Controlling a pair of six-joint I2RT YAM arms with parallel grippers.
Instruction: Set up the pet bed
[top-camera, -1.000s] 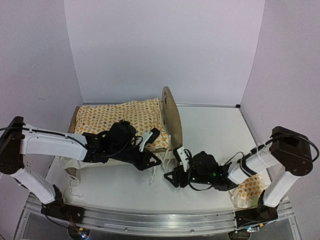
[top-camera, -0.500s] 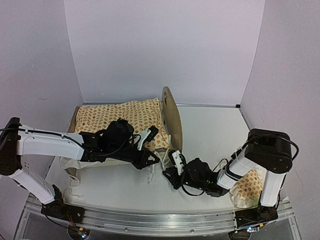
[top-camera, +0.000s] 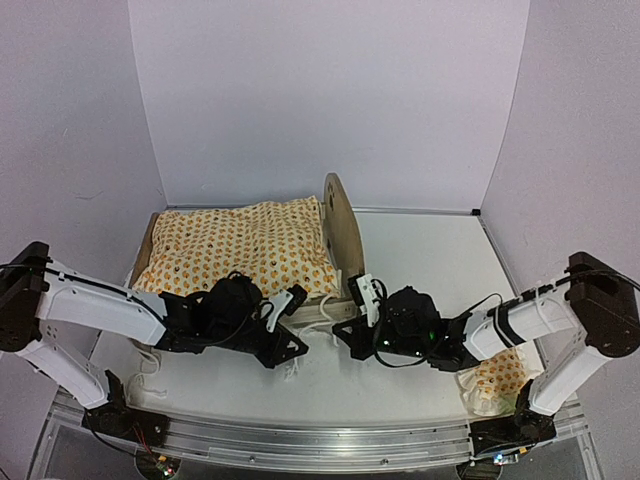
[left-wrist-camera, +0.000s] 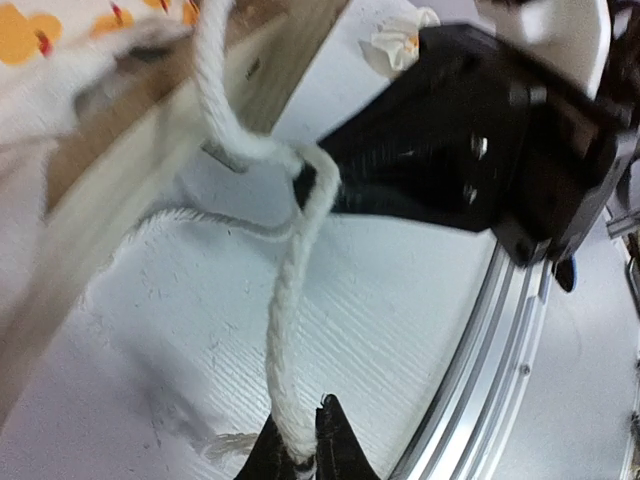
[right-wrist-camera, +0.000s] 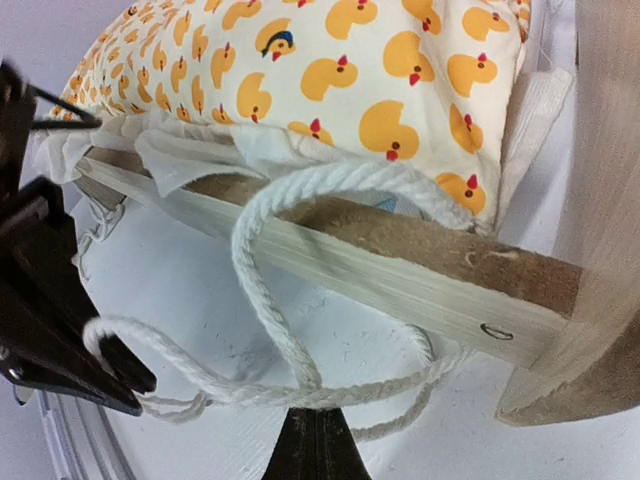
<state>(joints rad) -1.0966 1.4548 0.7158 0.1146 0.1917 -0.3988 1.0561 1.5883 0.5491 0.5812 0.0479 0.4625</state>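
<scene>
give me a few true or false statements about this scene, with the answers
1. The left pincer is shut on a rope. True.
2. The quilt lies on the table beside the bed. False: it lies on the bed.
3. The quilt is printed with yellow ducks. True.
4. The pillow sits on the bed. False: it lies on the table, at the near right.
5. The right pincer is wide open. False: it is shut on rope.
</scene>
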